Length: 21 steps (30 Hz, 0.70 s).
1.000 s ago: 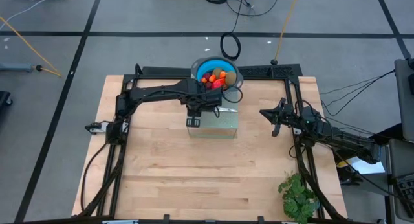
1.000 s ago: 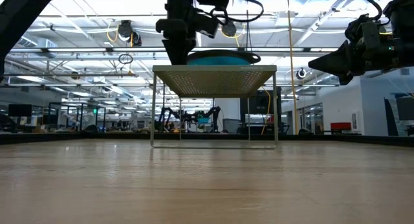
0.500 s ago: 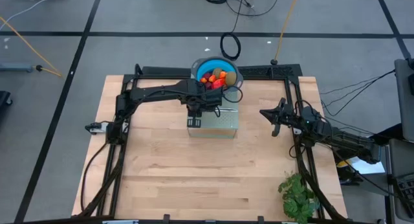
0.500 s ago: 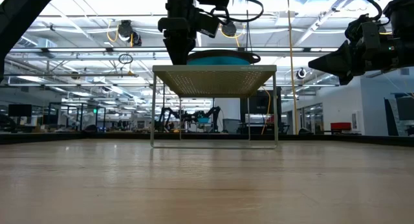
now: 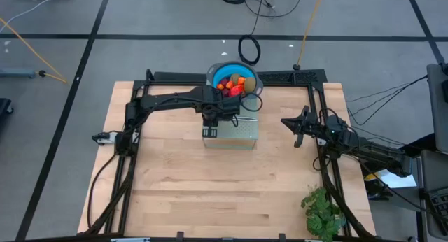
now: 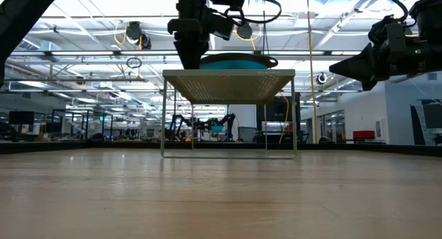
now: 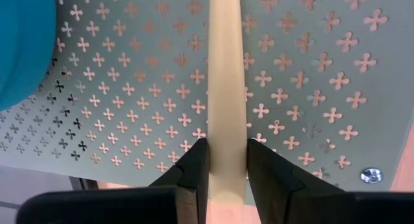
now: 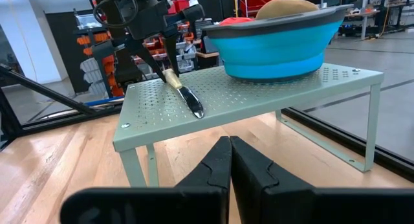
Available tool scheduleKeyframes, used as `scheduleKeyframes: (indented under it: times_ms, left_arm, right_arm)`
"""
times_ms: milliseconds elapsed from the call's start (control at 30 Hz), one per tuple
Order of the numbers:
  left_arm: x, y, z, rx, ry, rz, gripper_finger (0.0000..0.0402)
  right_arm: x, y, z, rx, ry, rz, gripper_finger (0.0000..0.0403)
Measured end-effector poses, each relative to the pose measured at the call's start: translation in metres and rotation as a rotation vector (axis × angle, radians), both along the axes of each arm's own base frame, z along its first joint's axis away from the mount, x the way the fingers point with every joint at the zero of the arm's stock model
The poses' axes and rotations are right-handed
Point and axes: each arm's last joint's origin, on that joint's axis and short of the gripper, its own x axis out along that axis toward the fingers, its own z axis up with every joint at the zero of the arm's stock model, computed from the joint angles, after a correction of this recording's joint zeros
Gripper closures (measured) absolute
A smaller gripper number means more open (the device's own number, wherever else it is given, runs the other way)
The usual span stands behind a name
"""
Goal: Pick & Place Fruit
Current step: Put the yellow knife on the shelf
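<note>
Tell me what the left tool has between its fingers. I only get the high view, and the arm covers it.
Observer: The left tool is clamped on the pale yellow handle of a knife, not on the fruit.
Operator: Where is the blade?
Observer: The right wrist view shows the blade angled down onto the perforated rack, beside the blue bowl but apart from it.
Operator: And the right tool?
Observer: The right tool is shut and empty, hovering off the rack's side and facing it.
</note>
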Motion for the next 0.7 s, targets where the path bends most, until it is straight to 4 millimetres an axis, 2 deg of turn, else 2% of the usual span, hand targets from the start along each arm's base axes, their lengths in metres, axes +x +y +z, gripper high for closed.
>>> scheduleKeyframes:
  times_ms: [533,700]
  left_arm:
    - [-0.0028,-0.0005,0.0002,-0.005,0.025,0.011,0.0315]
    - [-0.0029,-0.0005,0.0003,-0.004,0.023,0.021,0.0279]
  right_arm:
    - [0.0000,0.0000,0.0000,0.000,0.000,0.000,0.0403]
    - [0.0000,0.0000,0.0000,0.000,0.000,0.000,0.0403]
